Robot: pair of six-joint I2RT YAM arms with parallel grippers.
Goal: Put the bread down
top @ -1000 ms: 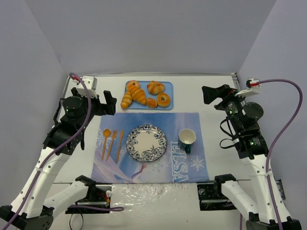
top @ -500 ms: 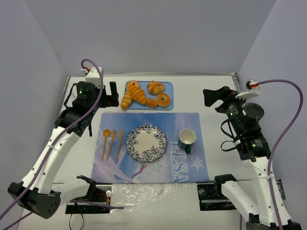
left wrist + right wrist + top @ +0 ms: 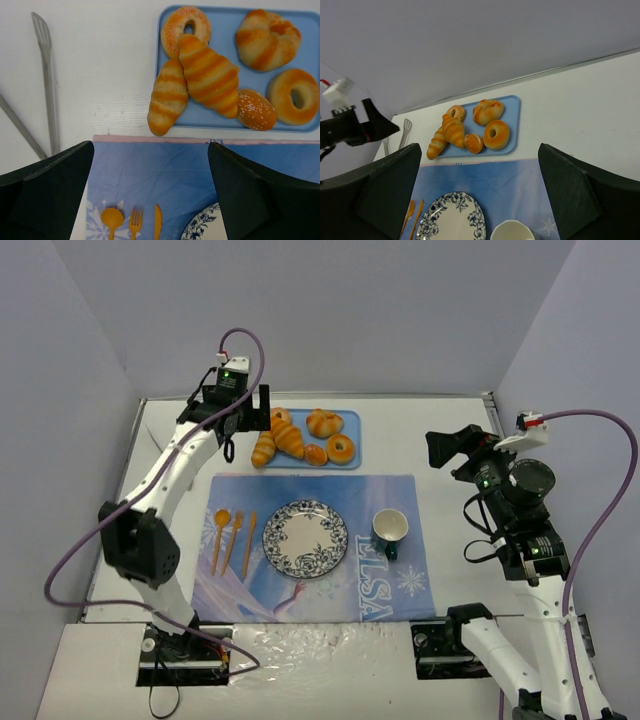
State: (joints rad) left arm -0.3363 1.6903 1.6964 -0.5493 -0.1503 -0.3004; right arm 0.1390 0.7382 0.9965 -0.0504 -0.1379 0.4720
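The left gripper point(image 3: 261, 405) hovers at the tray's point(image 3: 222, 20) ten o'clock, fingers spread wide, likely to straddle the large croissant point(image 3: 210, 75). The right gripper's point(image 3: 480, 147) fingers are also apart, idle.

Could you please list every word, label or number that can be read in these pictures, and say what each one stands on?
"ELSA": white letters on the blue placemat, turned sideways near its front right corner.
A tiny dark mark on the placemat's far edge is too small to read.
Nothing else carries readable text.
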